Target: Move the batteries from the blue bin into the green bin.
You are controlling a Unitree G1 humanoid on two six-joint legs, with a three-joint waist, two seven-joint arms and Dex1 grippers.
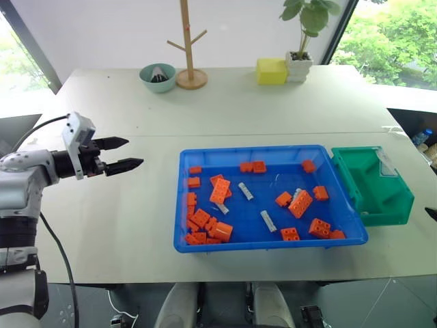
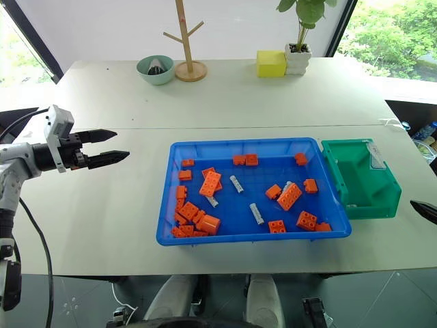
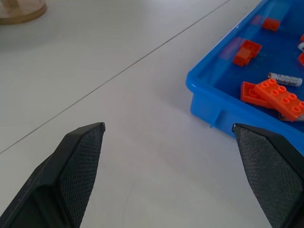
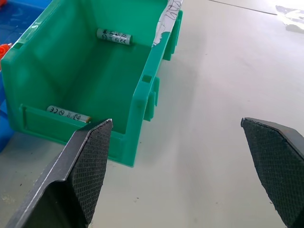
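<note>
The blue bin [image 1: 252, 149] lies on the white table, right of centre. Several batteries rest among orange bricks [image 1: 220, 189] inside it, such as one [image 1: 246, 191] near the middle and another [image 1: 268, 221] closer to the front. The green bin [image 1: 392, 208] touches the blue bin's right end. In the right wrist view, two batteries [image 4: 114, 36] [image 4: 68, 113] lie in the green bin. My left gripper [image 1: 135, 152] hangs open over bare table, left of the blue bin. Just right of the green bin, my right gripper [image 4: 176, 121] is open and holds nothing.
At the table's far edge stand a teal bowl [image 1: 158, 77], a wooden branch stand [image 1: 190, 48], a yellow block [image 1: 271, 70] and a potted plant [image 1: 300, 61]. A seam [image 1: 225, 134] runs across the table behind the bins.
</note>
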